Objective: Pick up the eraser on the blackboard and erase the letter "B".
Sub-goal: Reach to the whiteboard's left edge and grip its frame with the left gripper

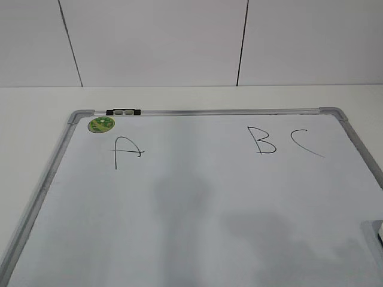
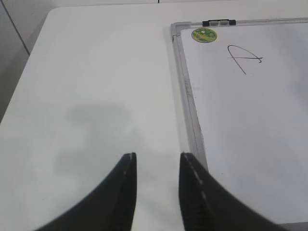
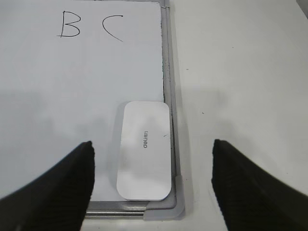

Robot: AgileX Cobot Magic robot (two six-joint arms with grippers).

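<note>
Three letters are seen on the blackboard (image 1: 197, 203): A (image 1: 127, 151), the letter "B" (image 1: 263, 140), C (image 1: 306, 143). One eraser (image 3: 145, 150), marked "deli", is counted. The right hand (image 3: 151, 166) is spread wide, the left hand (image 2: 158, 168) narrow, nothing held.

The light is bright, even and diffuse in all three views, and it makes the blackboard (image 1: 197, 227) look pale blue-grey, with two soft grey shadows on its lower middle part and no strong glare. In the left wrist view a faint blurred shadow lies on the white table (image 2: 96, 96), and the dark fingertips (image 2: 126, 192) of the left gripper (image 2: 156, 163) are slightly out of focus at the bottom edge. In the right wrist view the eraser (image 3: 144, 150) and the letter "B" (image 3: 69, 24) are sharp, while the black fingers (image 3: 53, 187) of the right gripper (image 3: 153, 149) are blurred, and a soft shadow lies across the board.
</note>
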